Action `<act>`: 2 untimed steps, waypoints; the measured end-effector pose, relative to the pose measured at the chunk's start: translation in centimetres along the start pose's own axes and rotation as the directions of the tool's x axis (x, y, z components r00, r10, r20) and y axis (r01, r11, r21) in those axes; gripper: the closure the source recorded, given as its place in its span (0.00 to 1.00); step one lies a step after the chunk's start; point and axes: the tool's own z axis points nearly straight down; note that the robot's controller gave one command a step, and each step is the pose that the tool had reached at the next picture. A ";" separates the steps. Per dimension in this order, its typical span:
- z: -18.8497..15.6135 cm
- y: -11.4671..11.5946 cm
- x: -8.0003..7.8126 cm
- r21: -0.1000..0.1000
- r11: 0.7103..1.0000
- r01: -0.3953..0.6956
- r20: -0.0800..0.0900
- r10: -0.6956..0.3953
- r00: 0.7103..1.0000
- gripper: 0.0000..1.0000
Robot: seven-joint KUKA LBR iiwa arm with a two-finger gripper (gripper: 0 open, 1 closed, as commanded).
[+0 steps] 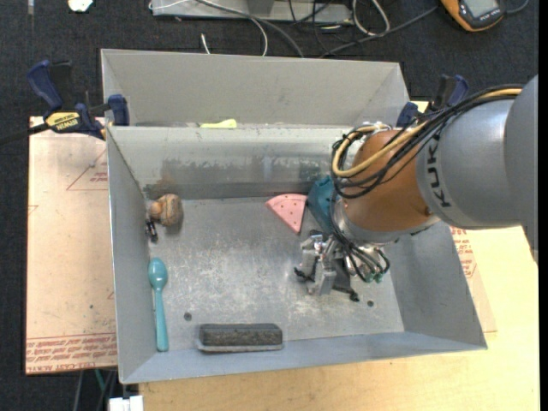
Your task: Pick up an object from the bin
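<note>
The tool is hanging over bare floor at the right of the bin, near a pink wedge. If it is apart or together, I cannot tell.

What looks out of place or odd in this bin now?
Nothing looks spilled or damaged. The only oddity is a yellow scrap perched on the back ledge of the bin, away from the things on the floor.

Arm reaches in from right, gripper pointing down
</note>
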 end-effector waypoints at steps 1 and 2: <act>-5.5 -0.5 -1.3 -0.001 1.000 0.001 -0.005 -0.001 1.000 1.00; -12.5 -0.9 -0.5 0.001 1.000 -0.007 -0.012 0.007 1.000 1.00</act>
